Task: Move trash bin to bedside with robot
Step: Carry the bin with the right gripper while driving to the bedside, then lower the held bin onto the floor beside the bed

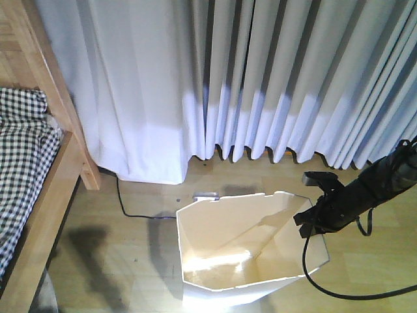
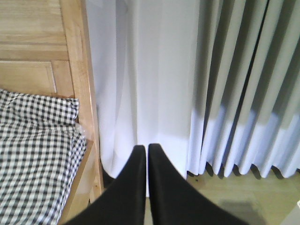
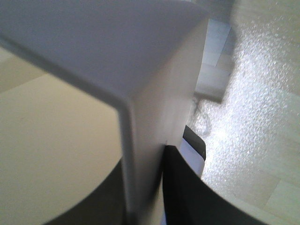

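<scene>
The white faceted trash bin (image 1: 221, 287) stands on the wooden floor at lower centre, its cream inside showing. My right gripper (image 1: 305, 220) comes in from the right on a slim black arm and is shut on the bin's right rim. Close up, the bin wall (image 3: 150, 93) runs between the two black fingers (image 3: 187, 197), one inside and one outside. The bedside (image 1: 71, 140), a light wooden bed frame with checkered bedding (image 1: 19, 150), is at the far left, apart from the bin. My left gripper (image 2: 147, 149) is shut on nothing, pointing at the curtain beside the bed post (image 2: 86, 93).
White pleated curtains (image 1: 260, 78) hang across the whole back down to the floor. A black cable (image 1: 130, 208) runs over the floor from under the curtain toward the bin. Another black cable (image 1: 339, 290) trails below the right arm.
</scene>
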Robot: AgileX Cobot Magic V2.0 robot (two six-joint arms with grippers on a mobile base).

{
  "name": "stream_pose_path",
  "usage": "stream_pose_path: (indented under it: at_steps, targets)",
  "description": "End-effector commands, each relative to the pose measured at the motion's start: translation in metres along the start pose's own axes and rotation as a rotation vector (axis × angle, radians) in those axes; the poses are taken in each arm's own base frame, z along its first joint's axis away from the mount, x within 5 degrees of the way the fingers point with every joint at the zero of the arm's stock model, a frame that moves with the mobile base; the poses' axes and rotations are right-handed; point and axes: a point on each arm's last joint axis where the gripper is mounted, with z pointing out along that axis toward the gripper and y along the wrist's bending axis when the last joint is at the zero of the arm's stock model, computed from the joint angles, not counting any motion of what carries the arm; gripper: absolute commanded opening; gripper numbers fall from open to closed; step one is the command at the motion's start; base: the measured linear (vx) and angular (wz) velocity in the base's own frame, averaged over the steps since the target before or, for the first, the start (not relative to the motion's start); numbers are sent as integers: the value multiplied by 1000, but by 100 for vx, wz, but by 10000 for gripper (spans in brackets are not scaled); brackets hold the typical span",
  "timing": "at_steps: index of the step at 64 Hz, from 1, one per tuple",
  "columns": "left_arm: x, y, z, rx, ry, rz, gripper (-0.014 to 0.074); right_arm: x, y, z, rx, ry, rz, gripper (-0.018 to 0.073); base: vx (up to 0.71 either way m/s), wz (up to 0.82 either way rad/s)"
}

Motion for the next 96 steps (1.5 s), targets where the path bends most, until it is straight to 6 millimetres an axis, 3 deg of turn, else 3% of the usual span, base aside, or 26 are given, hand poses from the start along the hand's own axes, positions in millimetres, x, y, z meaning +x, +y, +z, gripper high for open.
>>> stream_pose_path:
  at_steps: [1,65,79,96]
  targets:
    - [2,0,2,6,-55,-12,-6,-13,18,-26,-125,-44,-4,-6,20,-2]
    - [2,0,2,6,-55,-12,-6,-13,21,-27,-157,-43,15,-6,4,-1]
    - [2,0,2,6,-55,-12,-6,-21,18,-29,-169,-128,11,-4,0,0]
    - [2,0,2,6,-55,-12,-6,-27,-27,-37,-184,-253,178,-3,0,0]
